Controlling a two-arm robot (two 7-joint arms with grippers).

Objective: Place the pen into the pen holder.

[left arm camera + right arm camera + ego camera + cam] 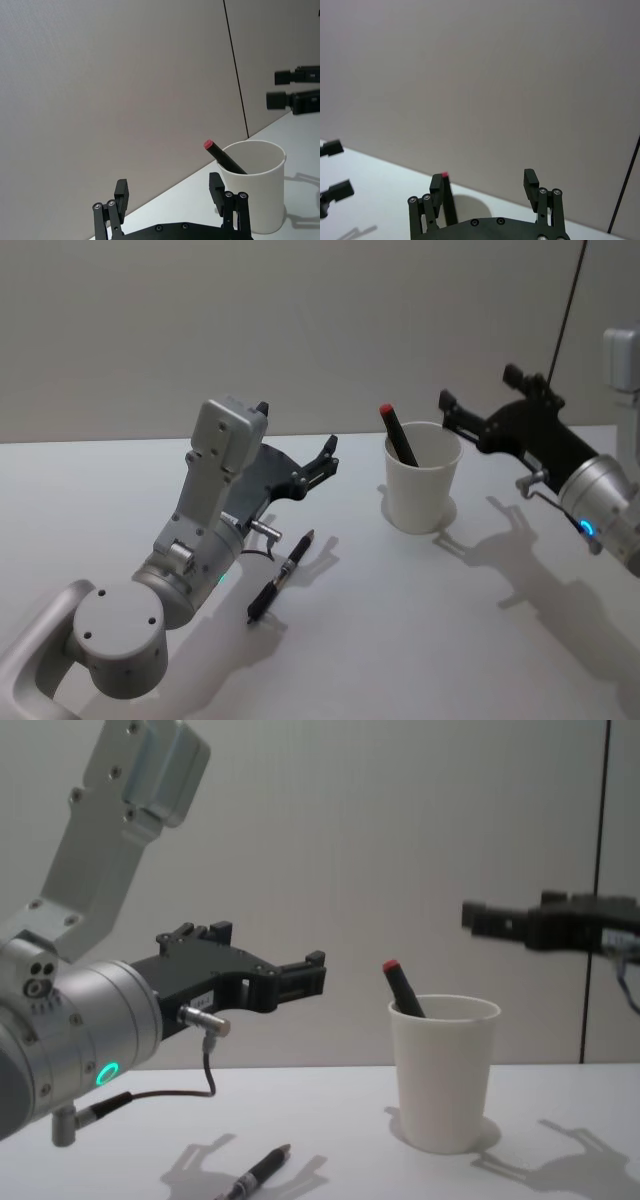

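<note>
White table (450, 640): red-capped pen (398, 435) in cup (423, 485), black pen (281, 577) yet to go, lower centre; left gripper (330, 455), right gripper (447, 410) fingers apart, empty.

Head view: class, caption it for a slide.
Black pen lies on the white table near the open left gripper; white paper cup stands apart.

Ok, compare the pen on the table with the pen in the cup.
The table pen lies flat; the cup pen leans inside the cup, poking above its rim. The cup pen has a red end; the table pen shows none. Both are dark and slim.
</note>
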